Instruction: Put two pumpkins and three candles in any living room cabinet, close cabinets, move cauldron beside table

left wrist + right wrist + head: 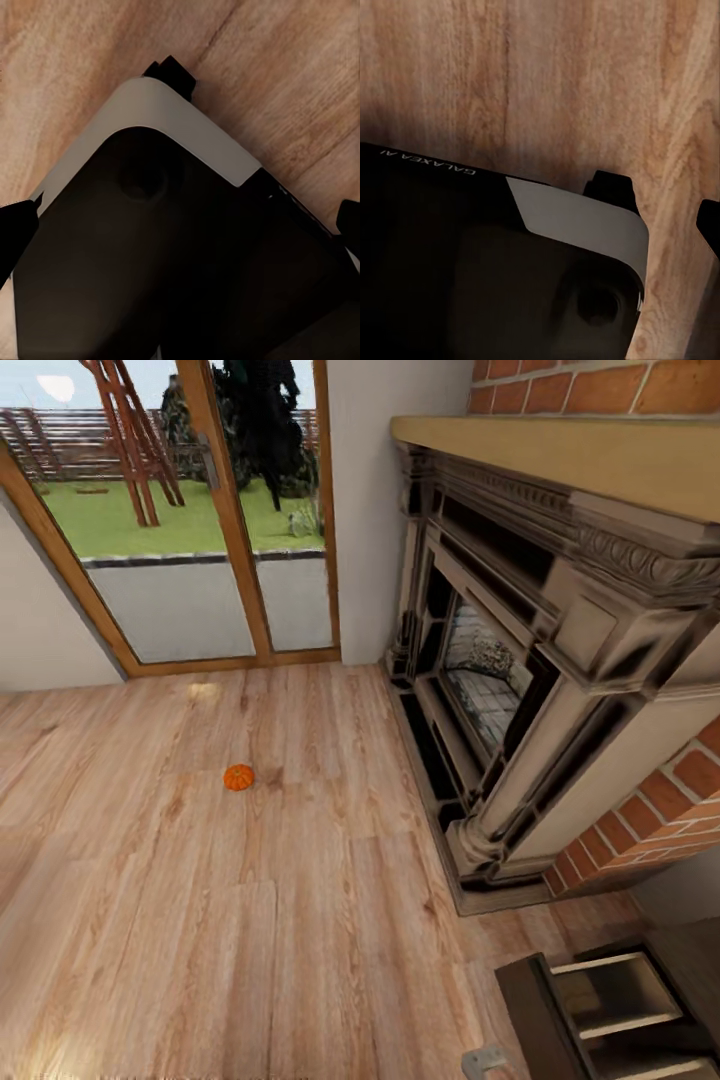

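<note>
- One small orange pumpkin (238,777) is sitting all alone on the light wood floor (200,920), out in the open.
- The pumpkin is lying between the big glass doors (190,530) and the spot where the robot is standing, nearer to the doors.
- A big dark fireplace (520,690) is standing to the right of the pumpkin, well apart from it, with red bricks (650,810) around it.
- Green grass and a wooden frame are showing outside through the glass.
- In the bottom right corner, the dark brown cabinet (530,1000) is sitting with a drawer (610,990) pulled open, and the drawer is looking pale inside.
- A small grey robot part (482,1060) is peeking in at the bottom edge, just beside the cabinet.
- The left wrist camera is looking down at the robot's own black and grey base (180,127) over the wood floor.
- The right wrist camera is looking at the same kind of black and grey body (577,217), with small white letters on it.
- I cannot tell if the left jaws or the right jaws are open or closed.
</note>
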Motion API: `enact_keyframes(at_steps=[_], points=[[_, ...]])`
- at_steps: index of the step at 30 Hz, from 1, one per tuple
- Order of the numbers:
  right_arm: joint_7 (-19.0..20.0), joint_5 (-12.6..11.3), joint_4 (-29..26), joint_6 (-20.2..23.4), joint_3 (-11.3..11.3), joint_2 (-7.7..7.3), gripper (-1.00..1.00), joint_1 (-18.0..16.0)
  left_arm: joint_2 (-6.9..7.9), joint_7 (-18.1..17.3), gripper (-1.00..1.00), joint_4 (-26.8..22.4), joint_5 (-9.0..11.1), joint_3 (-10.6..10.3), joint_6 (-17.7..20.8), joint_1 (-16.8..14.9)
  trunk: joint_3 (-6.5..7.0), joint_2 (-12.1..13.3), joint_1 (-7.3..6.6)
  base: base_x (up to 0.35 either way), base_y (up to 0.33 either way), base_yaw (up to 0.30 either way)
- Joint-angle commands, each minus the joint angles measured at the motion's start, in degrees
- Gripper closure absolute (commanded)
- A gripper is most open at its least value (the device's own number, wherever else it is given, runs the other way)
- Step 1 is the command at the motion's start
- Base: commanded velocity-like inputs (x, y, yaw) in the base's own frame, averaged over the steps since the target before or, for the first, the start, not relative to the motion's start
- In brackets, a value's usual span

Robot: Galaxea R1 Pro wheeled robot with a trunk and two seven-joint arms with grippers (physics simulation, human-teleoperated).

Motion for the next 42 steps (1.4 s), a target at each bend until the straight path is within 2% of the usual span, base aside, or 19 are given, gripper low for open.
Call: enact_keyframes(at_steps=[1, 19, 33, 35, 39, 40, 42], points=[[0.1, 0.5, 0.1, -0.2, -0.5, -0.01, -1.00, 0.0, 0.06, 0.5, -1.00, -0.2, 0.5, -0.4, 0.1, 0.0, -0.01, 0.0, 0.00, 0.000, 0.000, 0.291], [0.1, 0.7, 0.1, -0.3, -0.5, -0.01, -1.00, 1.0, 0.12, 0.5, -1.00, -0.2, 0.6, -0.3, 0.2, 0.0, 1.25, 0.0, 0.00, 0.000, 0.000, 0.198], [0.1, 0.7, 0.0, -0.3, -0.5, -0.04, -1.00, 1.0, 0.10, 0.4, -1.00, -1.0, 1.5, 0.7, 0.7, 0.0, 2.42, 0.0, 0.00, 0.000, 0.000, 0.137], [0.1, 0.7, -0.1, -0.3, -0.5, -0.03, -1.00, 1.0, 0.04, 0.4, -1.00, -1.1, 1.5, 0.7, 0.6, 0.0, 2.59, 0.0, 0.00, 0.000, 0.000, 0.128], [0.2, 0.8, -0.5, -0.3, -0.7, -0.32, -1.00, 1.0, -0.99, 0.2, -1.00, -1.3, 1.4, 0.7, 0.5, 0.0, 2.94, 0.0, 0.00, 0.000, 0.000, 0.100], [0.3, 0.8, -0.6, -0.3, -0.7, -0.40, -1.00, 1.0, -1.07, 0.1, -1.00, -1.3, 1.5, 0.8, 0.4, 0.0, 3.02, 0.0, 0.00, 0.000, 0.000, 0.089], [0.5, 0.7, -1.0, -0.3, -0.8, -0.43, -1.00, 1.0, -1.07, -0.1, -1.00, -1.1, 2.2, 2.7, 0.3, 0.0, 2.84, -0.8, 0.44, 0.000, 0.000, 0.085]])
